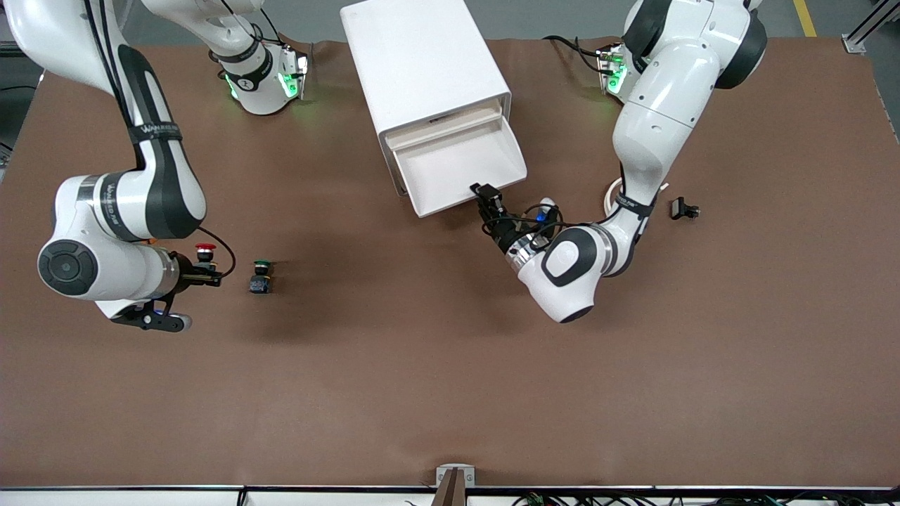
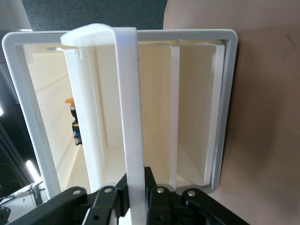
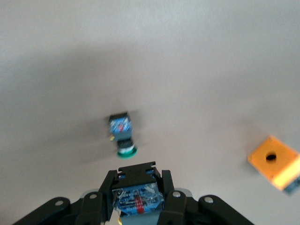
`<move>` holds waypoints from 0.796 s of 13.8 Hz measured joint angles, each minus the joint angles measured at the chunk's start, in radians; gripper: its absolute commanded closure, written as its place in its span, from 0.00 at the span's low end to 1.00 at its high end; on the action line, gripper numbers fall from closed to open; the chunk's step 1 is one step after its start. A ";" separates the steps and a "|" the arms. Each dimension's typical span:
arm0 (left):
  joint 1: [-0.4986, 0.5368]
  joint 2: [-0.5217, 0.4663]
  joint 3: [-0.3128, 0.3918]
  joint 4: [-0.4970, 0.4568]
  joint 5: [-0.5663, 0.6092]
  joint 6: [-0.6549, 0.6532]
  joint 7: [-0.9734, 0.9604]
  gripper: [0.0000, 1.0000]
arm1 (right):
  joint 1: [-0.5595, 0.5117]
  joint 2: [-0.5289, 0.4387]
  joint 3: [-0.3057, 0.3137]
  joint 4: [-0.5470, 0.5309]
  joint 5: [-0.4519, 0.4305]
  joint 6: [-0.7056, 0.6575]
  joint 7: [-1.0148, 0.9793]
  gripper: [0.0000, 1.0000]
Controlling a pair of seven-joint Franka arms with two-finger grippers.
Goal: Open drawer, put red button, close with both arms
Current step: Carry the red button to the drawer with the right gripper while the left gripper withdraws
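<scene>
While the white drawer [image 1: 460, 169] sticks out of its white cabinet [image 1: 422, 63], open, our left gripper [image 1: 490, 202] pinches the drawer's front edge [image 2: 129, 117]. In the left wrist view, the black fingers [image 2: 154, 197] squeeze that thin white edge from both sides. We see bare white walls inside the drawer.

Our right gripper [image 1: 207, 270] is over the brown table [image 1: 450, 393], toward the right arm's end. It is closed on the red button [image 1: 205, 253]. In the right wrist view, the button's dark blue body [image 3: 137, 197] sits between the two black fingers [image 3: 171, 199], and the front view shows its red cap.

A green button [image 1: 261, 276] lies on its side on the table just beside that gripper. It touches nothing else. The right wrist view also shows an orange block with a round hole [image 3: 274, 161] lying on the table, well apart from the green button. A small black part [image 1: 683, 209] lies toward the left arm's end of the table.
</scene>
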 measured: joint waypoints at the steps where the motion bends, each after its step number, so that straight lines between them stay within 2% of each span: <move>1: 0.004 0.000 0.000 0.006 0.000 0.007 0.001 0.00 | 0.026 0.000 0.002 0.034 0.000 -0.059 0.055 0.72; 5: 0.039 0.000 0.001 0.054 -0.001 0.012 0.012 0.00 | 0.186 -0.005 0.011 0.156 0.001 -0.252 0.354 0.72; 8: 0.086 -0.005 0.002 0.106 -0.001 0.011 0.022 0.00 | 0.372 -0.011 0.019 0.192 0.007 -0.293 0.668 0.74; 9: 0.108 -0.010 0.004 0.116 0.007 0.010 0.041 0.00 | 0.434 -0.011 0.020 0.193 0.024 -0.293 0.779 0.75; 11: 0.148 -0.033 0.004 0.137 0.071 0.008 0.096 0.00 | 0.530 -0.011 0.019 0.199 0.114 -0.283 0.991 0.76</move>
